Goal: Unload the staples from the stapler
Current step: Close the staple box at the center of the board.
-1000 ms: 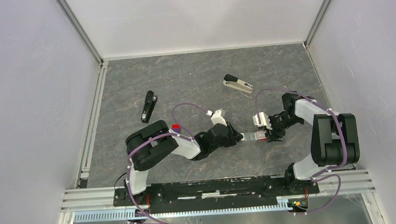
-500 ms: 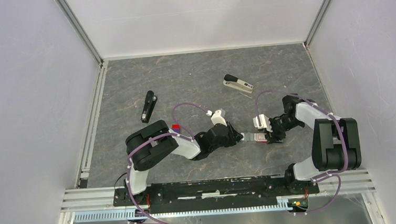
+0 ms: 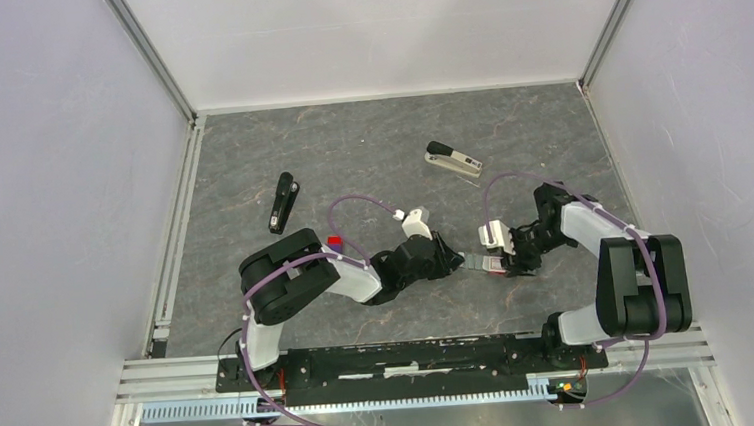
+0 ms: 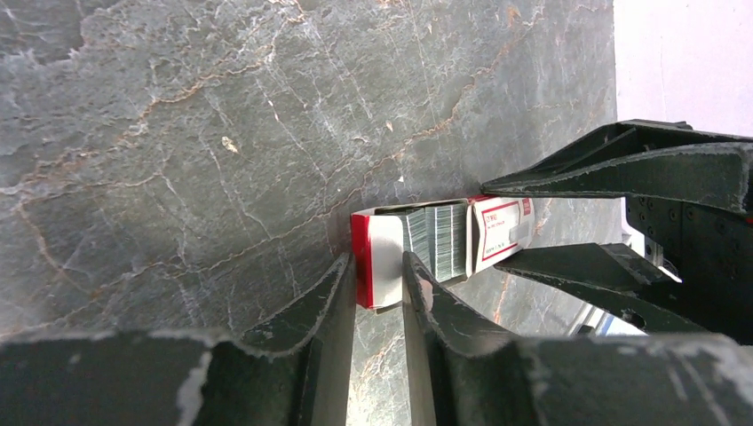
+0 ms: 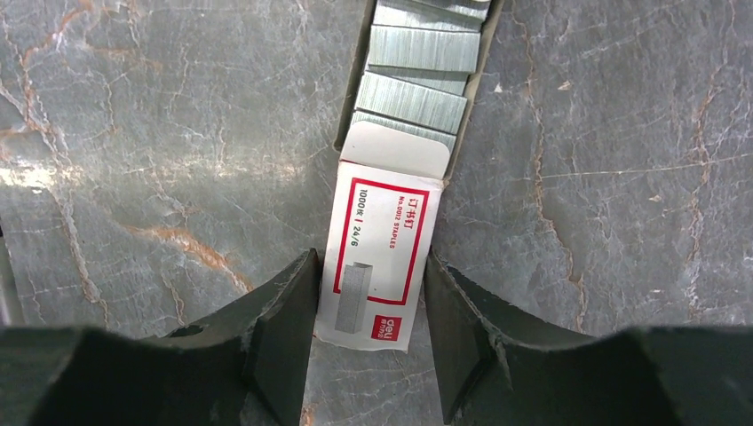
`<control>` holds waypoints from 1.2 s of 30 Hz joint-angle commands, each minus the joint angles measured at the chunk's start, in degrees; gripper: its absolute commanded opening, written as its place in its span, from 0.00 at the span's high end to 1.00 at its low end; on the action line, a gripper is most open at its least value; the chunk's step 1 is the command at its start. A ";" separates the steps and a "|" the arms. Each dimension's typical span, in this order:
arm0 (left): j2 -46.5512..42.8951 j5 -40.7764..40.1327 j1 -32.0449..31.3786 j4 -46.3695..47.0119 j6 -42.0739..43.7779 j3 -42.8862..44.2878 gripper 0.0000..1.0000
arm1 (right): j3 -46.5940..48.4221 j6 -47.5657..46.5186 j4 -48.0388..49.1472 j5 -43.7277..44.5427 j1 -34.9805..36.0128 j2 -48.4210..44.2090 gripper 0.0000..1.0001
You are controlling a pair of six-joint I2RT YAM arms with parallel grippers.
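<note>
A red-and-white staple box (image 3: 481, 261) lies on the table between my two grippers. Its tray is slid partly out of the sleeve (image 5: 382, 257), and silvery strips of staples (image 5: 417, 53) lie side by side in it. The left gripper (image 4: 377, 268) is shut on the tray's red end (image 4: 362, 257). The right gripper (image 5: 371, 262) is closed on the printed sleeve, one finger against each side. Two staplers are apart from both grippers at the back. The black one (image 3: 283, 201) lies at the left. The grey-beige one with a black end (image 3: 453, 161) lies at the right.
A small red-and-purple block (image 3: 335, 242) sits just behind my left forearm. The grey marbled table (image 3: 368, 143) is walled on three sides, with a metal rail (image 3: 176, 237) along its left edge.
The right gripper has narrowed onto the box sleeve and its wrist has shifted slightly left. The left arm and the staplers have not moved.
</note>
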 commanded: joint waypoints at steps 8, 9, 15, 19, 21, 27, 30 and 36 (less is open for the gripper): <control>-3.27 1.31 0.05 2.78 2.76 -0.96 0.52 | -0.83 6.26 4.83 1.29 0.40 -0.17 0.49; -3.96 1.99 0.29 2.72 3.56 -1.45 0.48 | -0.90 6.22 4.77 1.26 0.42 -0.22 0.49; -9.26 6.88 2.21 8.01 17.00 -8.01 0.34 | -1.21 5.86 4.75 1.07 0.38 -0.40 0.48; -12.86 14.29 2.96 4.46 28.10 -9.10 0.32 | -1.19 5.69 4.73 1.02 0.41 -0.27 0.47; -12.38 16.09 2.90 1.66 30.76 -8.18 0.34 | -1.19 5.60 4.81 0.93 0.44 -0.04 0.47; -7.41 13.08 1.74 5.81 29.98 -7.78 0.32 | -1.38 5.50 4.64 0.43 0.42 -0.17 0.48; -5.18 12.70 1.06 9.65 34.23 -7.92 0.30 | -1.39 4.85 4.02 0.32 0.44 -0.13 0.48; -5.31 13.63 -0.32 11.38 51.57 -7.81 0.25 | -1.56 3.64 3.05 0.41 0.41 -1.03 0.48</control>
